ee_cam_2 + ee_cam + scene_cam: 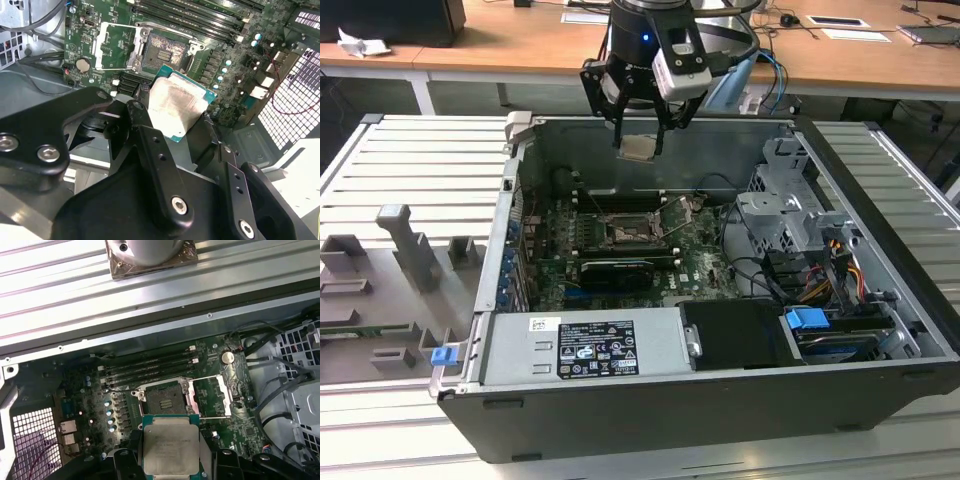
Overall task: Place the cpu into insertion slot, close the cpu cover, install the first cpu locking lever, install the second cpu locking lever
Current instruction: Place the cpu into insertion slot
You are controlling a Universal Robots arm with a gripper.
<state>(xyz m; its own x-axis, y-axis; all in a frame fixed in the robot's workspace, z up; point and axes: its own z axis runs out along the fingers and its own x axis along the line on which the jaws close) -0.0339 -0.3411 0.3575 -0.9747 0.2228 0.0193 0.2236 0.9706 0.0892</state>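
Holding one cpu [170, 450]: one gripper [638, 150], its fingers [131, 460] closed on two opposite edges of the chip. The chip is square, with no long axis. It lies level, metal face up, edges roughly parallel to the socket's, well above the motherboard [90, 390]. Below it: one insertion slot [164, 399], pin field bare. Just beside: one cpu cover [212, 399], swung open off the slot. Beyond: one bank of long black memory slots [150, 369].

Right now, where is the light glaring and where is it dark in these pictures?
In the first wrist view the ribbed table shines brightly; in the second wrist view the cpu gleams pale beside dark fingers; in the exterior view the case interior lies shadowed.
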